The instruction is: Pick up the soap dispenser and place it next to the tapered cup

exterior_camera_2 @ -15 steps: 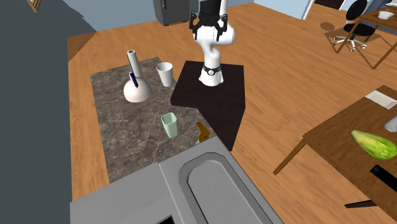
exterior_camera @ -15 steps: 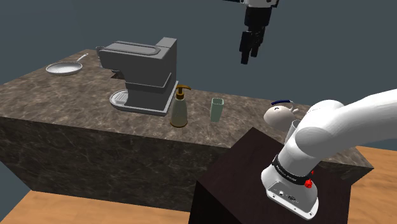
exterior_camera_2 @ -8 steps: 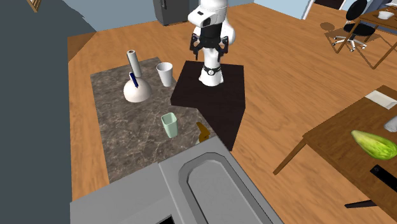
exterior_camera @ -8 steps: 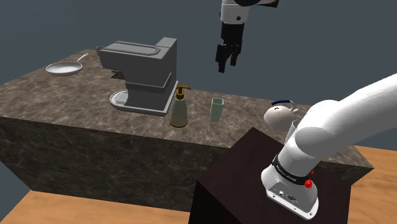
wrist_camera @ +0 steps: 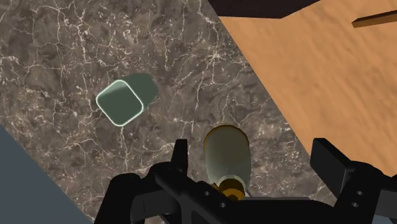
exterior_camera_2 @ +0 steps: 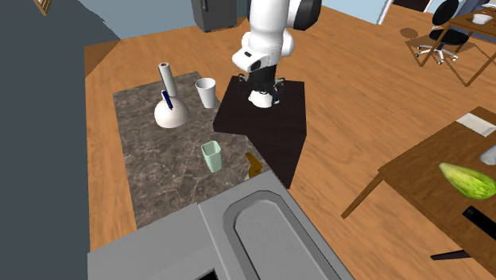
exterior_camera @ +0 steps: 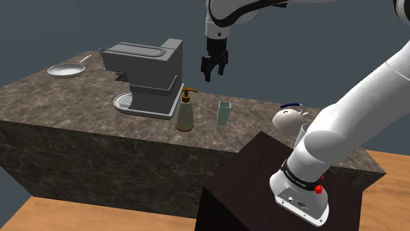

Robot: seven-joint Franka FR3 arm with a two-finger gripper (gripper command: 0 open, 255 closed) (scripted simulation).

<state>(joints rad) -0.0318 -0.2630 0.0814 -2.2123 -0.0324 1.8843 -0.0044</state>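
Note:
The soap dispenser (exterior_camera: 185, 111), an olive bottle with a brown pump, stands upright on the dark marble counter (exterior_camera: 59, 98) just in front of the coffee machine. A pale green square cup (exterior_camera: 224, 113) stands a short way to its right in the shoulder view. My black gripper (exterior_camera: 213, 69) hangs open in the air well above these two. In the wrist view the soap dispenser (wrist_camera: 226, 153) lies far below, between the spread fingers (wrist_camera: 180, 156), untouched, with the green cup (wrist_camera: 121, 102) beside it. A white tapered cup (exterior_camera_2: 207, 91) stands near the stand.
A grey coffee machine (exterior_camera: 148, 75) towers close behind the dispenser. A pan (exterior_camera: 66, 70) lies at the counter's far left corner. A white rounded flask (exterior_camera_2: 169, 111) with a blue mark sits by the white cup. The dark stand (exterior_camera_2: 266, 119) borders the counter.
The arm has swung toward the shoulder view's left and come down, bringing the gripper from high on the right to above the dispenser and green cup. Its fingers stay apart.

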